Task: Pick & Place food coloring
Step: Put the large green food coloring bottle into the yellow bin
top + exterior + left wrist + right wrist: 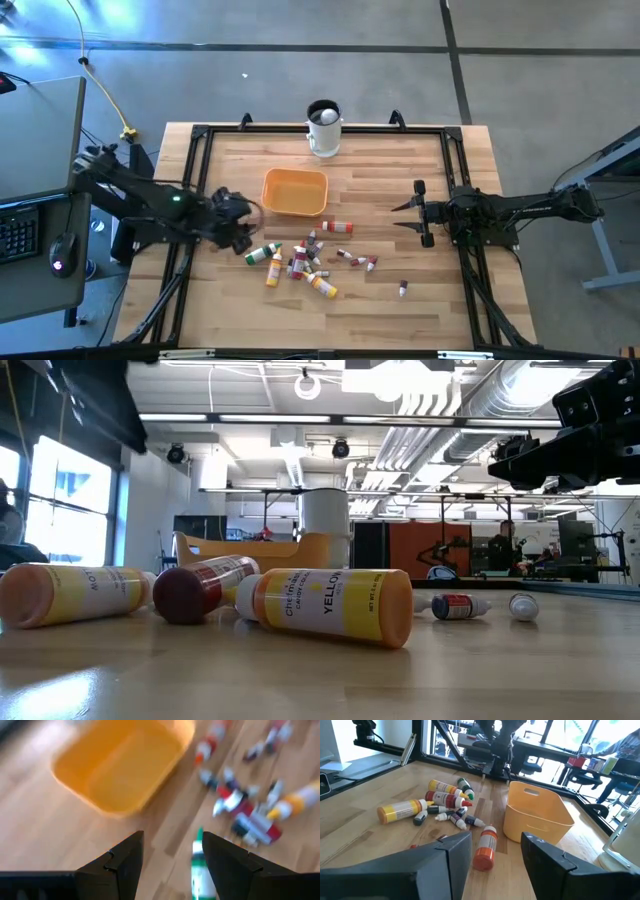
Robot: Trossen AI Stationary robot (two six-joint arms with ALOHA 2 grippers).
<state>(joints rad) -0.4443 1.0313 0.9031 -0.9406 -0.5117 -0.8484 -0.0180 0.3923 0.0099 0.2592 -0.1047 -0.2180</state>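
Observation:
The food coloring bottles [300, 258] lie on their sides in a loose heap on the wooden table, in front of the orange bowl [294, 192]. The heap also shows in the low view [330, 605] and the right wrist view [445, 802]. My left gripper [245, 238] hovers open at the heap's left end. A green bottle [200, 870] lies on the table below it, beside one finger, and nothing is between the fingers [172, 857]. My right gripper [405, 217] waits open at the table's right, pointing level toward the heap [495, 850].
A white mug [323, 128] stands at the far edge behind the bowl. One orange bottle with a white cap [337, 227] lies apart, right of the bowl, and a tiny one [403, 289] lies alone toward the near right. A black frame [200, 135] rims the table.

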